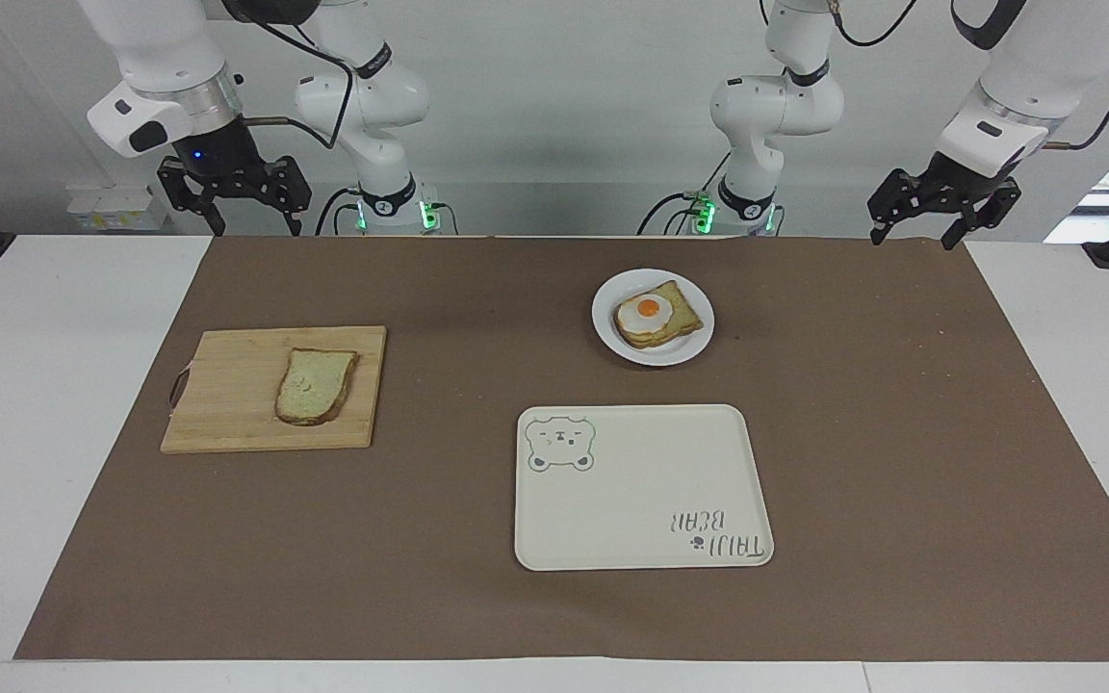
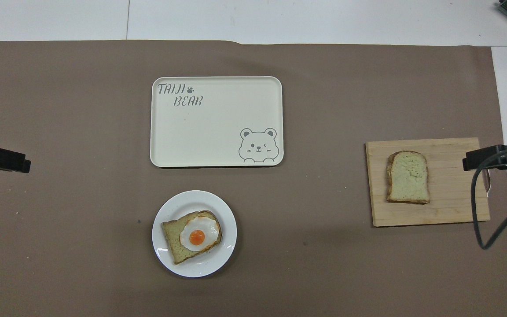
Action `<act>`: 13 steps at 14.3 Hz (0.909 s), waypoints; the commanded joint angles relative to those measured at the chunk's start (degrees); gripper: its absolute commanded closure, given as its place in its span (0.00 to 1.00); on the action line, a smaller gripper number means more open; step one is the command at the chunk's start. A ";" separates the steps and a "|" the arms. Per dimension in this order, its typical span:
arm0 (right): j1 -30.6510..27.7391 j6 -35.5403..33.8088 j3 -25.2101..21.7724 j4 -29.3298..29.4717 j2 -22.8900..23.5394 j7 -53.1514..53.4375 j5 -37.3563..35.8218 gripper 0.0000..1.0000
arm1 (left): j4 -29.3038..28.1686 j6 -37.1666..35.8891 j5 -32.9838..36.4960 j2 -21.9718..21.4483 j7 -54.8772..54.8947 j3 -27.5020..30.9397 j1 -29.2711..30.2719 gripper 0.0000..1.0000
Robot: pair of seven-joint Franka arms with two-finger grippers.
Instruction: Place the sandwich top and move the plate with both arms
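Note:
The sandwich top (image 1: 316, 385) is a plain slice with a brown crust. It lies flat on a wooden cutting board (image 1: 227, 409) toward the right arm's end of the table, and it also shows in the overhead view (image 2: 407, 177). The small round white plate (image 1: 656, 358) holds a bread slice topped with a fried egg (image 1: 653, 314); it stands nearer to the robots than the tray. My right gripper (image 1: 258, 229) hangs open and empty over the cutting board's handle end. My left gripper (image 1: 913, 239) hangs open and empty over the middle of the mat's side at its own end.
A cream rectangular tray with a bear drawing (image 1: 641, 491) lies farther from the robots than the plate. A brown mat (image 1: 901, 433) covers most of the white table. The cutting board (image 2: 447, 207) has a handle at its outer end.

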 commanded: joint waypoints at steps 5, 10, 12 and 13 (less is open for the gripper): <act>-0.46 1.52 0.06 -2.03 -1.64 -1.27 0.28 0.00 | 0.49 0.59 1.06 0.05 -0.28 -0.19 0.03 0.00; -0.54 1.61 0.06 -2.03 -1.64 -1.18 0.28 0.00 | 0.40 0.59 1.06 0.05 -0.11 -0.19 0.12 0.00; -0.54 1.69 0.06 -2.03 -1.64 -1.26 0.28 0.00 | 0.40 0.68 1.06 -0.04 -0.02 -0.19 0.21 0.00; -0.46 1.69 0.06 -1.94 -1.56 -1.27 0.28 0.00 | 0.23 0.59 1.06 -0.12 -0.02 -0.19 0.12 0.00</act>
